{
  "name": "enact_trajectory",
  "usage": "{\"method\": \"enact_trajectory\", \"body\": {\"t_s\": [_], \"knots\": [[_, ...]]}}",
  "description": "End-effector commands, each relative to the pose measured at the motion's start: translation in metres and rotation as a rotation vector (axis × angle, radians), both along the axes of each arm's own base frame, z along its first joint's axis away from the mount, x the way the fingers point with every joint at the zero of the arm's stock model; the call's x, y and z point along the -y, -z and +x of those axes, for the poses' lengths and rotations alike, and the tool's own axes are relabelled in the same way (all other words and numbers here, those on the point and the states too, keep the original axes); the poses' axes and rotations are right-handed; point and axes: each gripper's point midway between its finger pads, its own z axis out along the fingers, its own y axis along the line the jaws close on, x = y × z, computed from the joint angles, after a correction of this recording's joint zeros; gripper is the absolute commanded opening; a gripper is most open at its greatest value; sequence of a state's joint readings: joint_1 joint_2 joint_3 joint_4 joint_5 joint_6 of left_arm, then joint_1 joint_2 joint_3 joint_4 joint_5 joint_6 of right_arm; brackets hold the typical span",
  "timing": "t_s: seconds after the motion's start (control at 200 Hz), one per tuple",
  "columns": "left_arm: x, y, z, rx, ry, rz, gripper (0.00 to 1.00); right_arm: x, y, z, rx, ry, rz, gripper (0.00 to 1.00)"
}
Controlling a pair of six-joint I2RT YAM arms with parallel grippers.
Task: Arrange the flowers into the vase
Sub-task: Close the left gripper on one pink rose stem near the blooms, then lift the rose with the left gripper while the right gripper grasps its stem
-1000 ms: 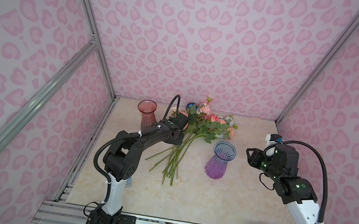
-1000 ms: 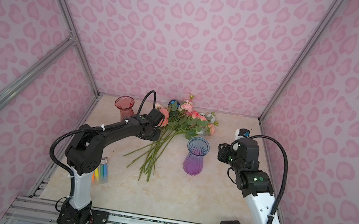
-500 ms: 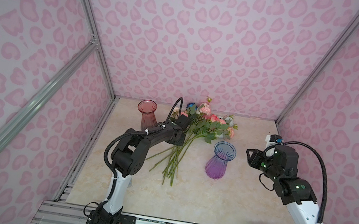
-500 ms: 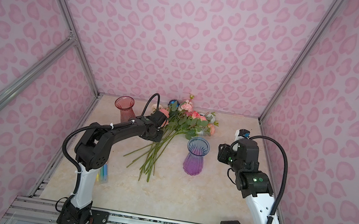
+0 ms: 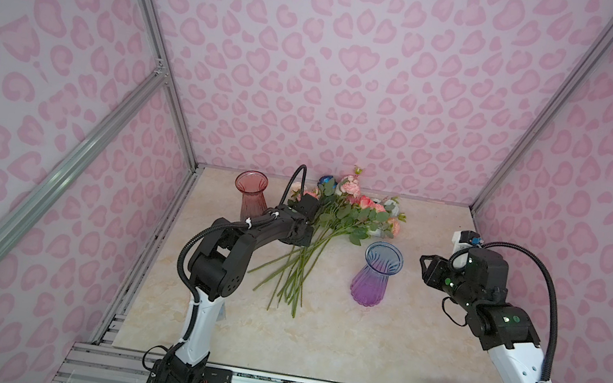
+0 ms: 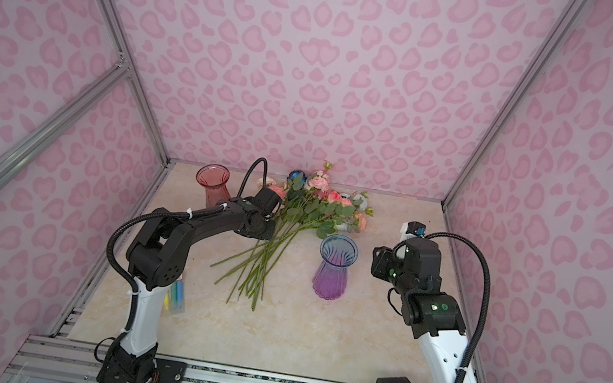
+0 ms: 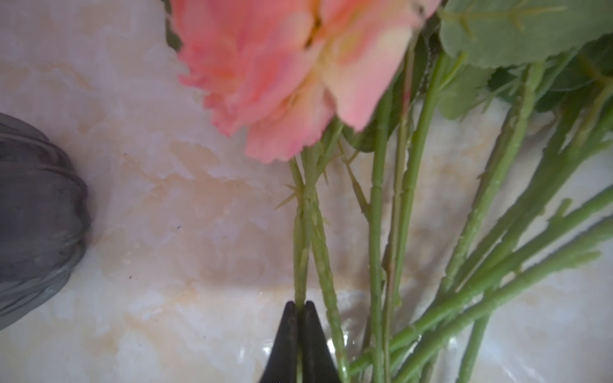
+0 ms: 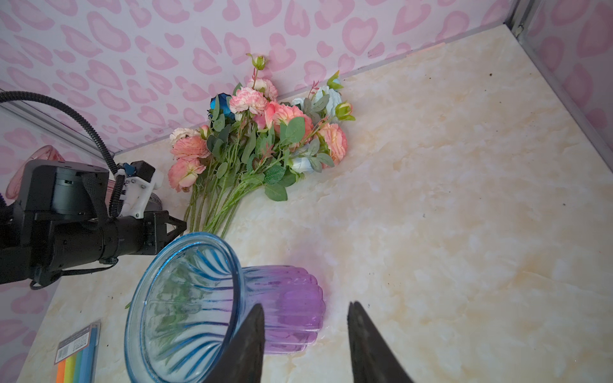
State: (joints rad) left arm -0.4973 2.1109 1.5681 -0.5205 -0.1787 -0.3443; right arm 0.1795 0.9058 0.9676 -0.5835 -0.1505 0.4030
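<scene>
place: robot test booth | cues: aluminium frame [image 5: 146,5], pink-patterned wall panels [image 5: 360,62]

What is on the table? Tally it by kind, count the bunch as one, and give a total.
2 vases: pink vase, blue-purple vase
1 bunch of flowers
1 packet of coloured strips
Total: 4

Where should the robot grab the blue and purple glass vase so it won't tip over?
Probably at the narrow neck of the blue-and-purple ribbed glass vase, just under its flared rim, coming from the right side. The vase stands upright, the open right gripper faces it there, and the flowers lie on its other side.
</scene>
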Motion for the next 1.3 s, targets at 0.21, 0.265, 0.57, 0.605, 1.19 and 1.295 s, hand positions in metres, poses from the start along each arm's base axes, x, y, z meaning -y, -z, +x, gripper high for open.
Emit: {"method": "enact_trajectory", "body": {"t_s": [0.21, 0.265, 0.57, 0.605, 1.19, 1.295], "knots": [[0.008, -0.047, -0.004, 0.064, 0.023, -0.094, 0.04, -0.004, -0.01, 0.004, 0.036, -0.016, 0.013, 0.43], [0.009, -0.061, -0.007, 0.083, 0.026, -0.112, 0.04, -0.005, -0.011, 0.004, 0.039, -0.018, 0.017, 0.43], [0.006, -0.146, -0.03, 0.226, 0.053, -0.196, 0.04, -0.019, -0.031, 0.002, 0.081, -0.079, 0.078, 0.44], [0.006, -0.157, -0.034, 0.247, 0.06, -0.212, 0.04, -0.023, -0.036, 0.001, 0.095, -0.092, 0.09, 0.45], [0.089, -0.288, -0.114, 0.454, 0.354, -0.635, 0.04, -0.16, -0.127, -0.02, 0.244, -0.426, 0.324, 0.51], [0.108, -0.304, -0.135, 0.478, 0.414, -0.698, 0.04, -0.187, -0.124, -0.013, 0.218, -0.472, 0.375, 0.51]]}}
